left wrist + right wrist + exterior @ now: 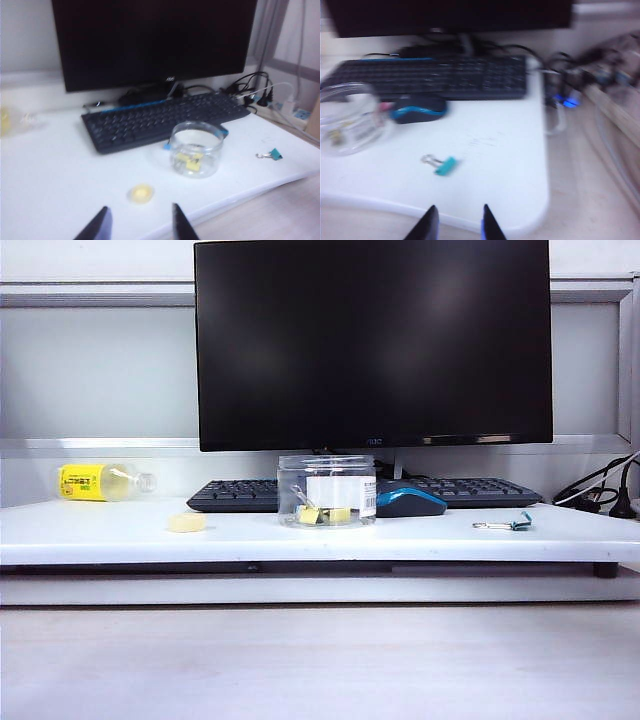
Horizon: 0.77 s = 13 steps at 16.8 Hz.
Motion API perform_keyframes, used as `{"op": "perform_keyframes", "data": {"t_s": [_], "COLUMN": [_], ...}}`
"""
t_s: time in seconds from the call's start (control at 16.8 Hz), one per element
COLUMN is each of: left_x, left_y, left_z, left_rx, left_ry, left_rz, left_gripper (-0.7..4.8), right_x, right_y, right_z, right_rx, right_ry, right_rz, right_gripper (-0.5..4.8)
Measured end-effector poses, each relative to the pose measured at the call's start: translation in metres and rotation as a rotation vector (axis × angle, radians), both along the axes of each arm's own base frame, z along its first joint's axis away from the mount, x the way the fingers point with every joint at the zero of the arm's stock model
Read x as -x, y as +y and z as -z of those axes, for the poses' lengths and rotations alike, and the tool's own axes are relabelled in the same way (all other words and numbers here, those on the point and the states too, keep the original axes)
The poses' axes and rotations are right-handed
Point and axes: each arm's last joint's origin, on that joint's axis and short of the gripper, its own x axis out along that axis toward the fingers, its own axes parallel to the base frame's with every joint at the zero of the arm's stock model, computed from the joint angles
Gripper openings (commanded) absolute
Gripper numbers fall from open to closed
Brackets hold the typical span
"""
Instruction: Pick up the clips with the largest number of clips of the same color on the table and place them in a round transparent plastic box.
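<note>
A white table [120, 532] holds a big black screen [372, 340] with a black keyboard [235, 495] in front of it. In the middle of the table stands the round clear box [327, 490]. It is upright and has a white label. Inside it, down at the bottom, lie the two yellow clips [322, 514]. They rest close together, and their thin silver handles can be seen through the plastic.

Just beside the box, on its right in the outside view, sits a blue and black mouse [410, 502]. Farther right, well apart from the box, a green clip [510, 525] lies alone on the table. To the left of the box lies a flat yellow disc [186, 523]. Behind that, near the wall, a bottle with a yellow label [100, 481] lies on its side. Black cables [598, 492] bunch up at the far right edge.

The outside view shows neither arm. The left gripper [139, 222] shows only in its own wrist view, above the front edge of the table near the disc. Its two dark fingers stand apart with nothing between them. The right gripper [458, 222] shows only in its own blurry wrist view, over the front edge near the green clip. Its fingers also have a gap between them and hold nothing.
</note>
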Motion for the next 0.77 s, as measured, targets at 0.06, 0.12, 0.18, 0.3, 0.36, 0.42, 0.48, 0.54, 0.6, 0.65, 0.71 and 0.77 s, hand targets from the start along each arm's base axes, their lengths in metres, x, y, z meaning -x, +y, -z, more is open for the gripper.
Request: {"op": "perform_keyframes", "data": {"t_s": [0.06,0.12,0.18,0.3,0.36,0.42,0.48,0.54,0.6,0.65,0.71,0.77], "left_x": [-0.003,-0.006,-0.007,-0.011,-0.013,-0.016,-0.018,-0.019,-0.020,-0.021,-0.022,-0.022], "left_y": [-0.003,-0.006,-0.008,-0.011,-0.012,-0.014,-0.015,-0.015,-0.016,-0.017,-0.017,-0.018], "left_z": [0.004,0.006,0.009,0.016,0.021,0.030,0.037,0.041,0.046,0.051,0.054,0.056], "left_rx": [-0.022,-0.046,-0.070,-0.115,-0.130,-0.147,-0.161,-0.166,-0.173,-0.180,-0.184,-0.186], "left_ry": [-0.037,-0.105,-0.158,-0.195,-0.190,-0.166,-0.148,-0.140,-0.125,-0.112,-0.102,-0.099], "left_rz": [0.040,0.087,0.116,0.132,0.132,0.135,0.138,0.139,0.140,0.142,0.143,0.142], "left_gripper": [1.59,1.59,1.59,1.59,1.59,1.59,1.59,1.59,1.59,1.57,1.55,1.52], "right_x": [-0.002,-0.004,-0.005,-0.008,-0.010,-0.011,-0.012,-0.013,-0.014,-0.015,-0.017,-0.017], "right_y": [0.000,0.000,0.001,0.002,0.002,0.002,0.003,0.003,0.004,0.004,0.004,0.004], "right_z": [0.003,0.005,0.003,0.004,0.006,0.008,0.012,0.016,0.023,0.028,0.035,0.040], "right_rx": [-0.030,-0.059,-0.074,-0.103,-0.110,-0.115,-0.113,-0.108,-0.101,-0.095,-0.079,-0.053], "right_ry": [0.002,-0.023,-0.059,-0.144,-0.167,-0.184,-0.180,-0.171,-0.154,-0.138,-0.119,-0.106], "right_rz": [0.025,0.030,0.029,0.027,0.026,0.026,0.026,0.026,0.026,0.027,0.031,0.048], "right_gripper": [1.17,1.17,1.17,1.16,1.17,1.17,1.17,1.17,1.16,1.16,1.16,1.16]}}
